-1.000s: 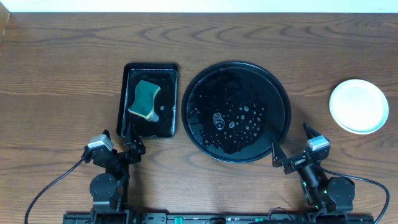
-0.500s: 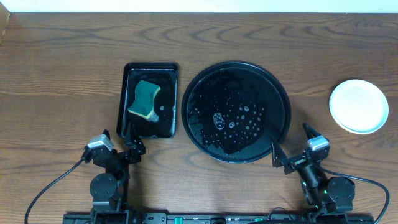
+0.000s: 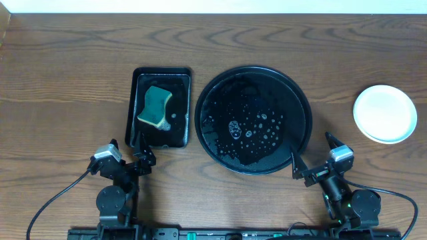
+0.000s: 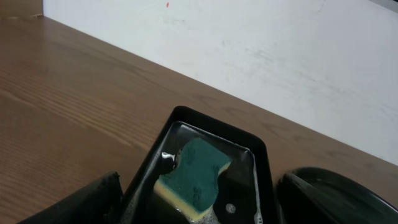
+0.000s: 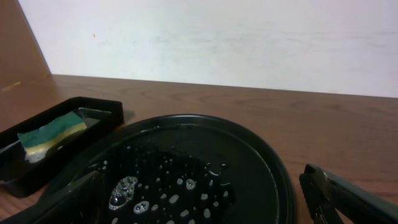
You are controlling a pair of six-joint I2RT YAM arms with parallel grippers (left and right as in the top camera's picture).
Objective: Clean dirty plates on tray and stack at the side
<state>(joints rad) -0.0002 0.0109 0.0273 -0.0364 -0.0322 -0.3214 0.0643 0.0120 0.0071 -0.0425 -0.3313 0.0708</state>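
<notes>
Overhead, wet round tray (image 3: pixel 280 87) on bench (image 3: pixel 67 80), plates (image 3: pixel 385 113) far right (only pale top shows), left jaws and right jaws both spread.

Wet round tray (image 3: pixel 283 90), pale plate (image 3: pixel 385 113) well right

Left hand (image 3: pixel 131 151) and right hand (image 3: pixel 311 150) rest low, fingers spread wide.

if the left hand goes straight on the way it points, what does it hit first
Most likely the white wall at the back, passing over the small rectangular tray and the sponge; depth is unclear.
</notes>
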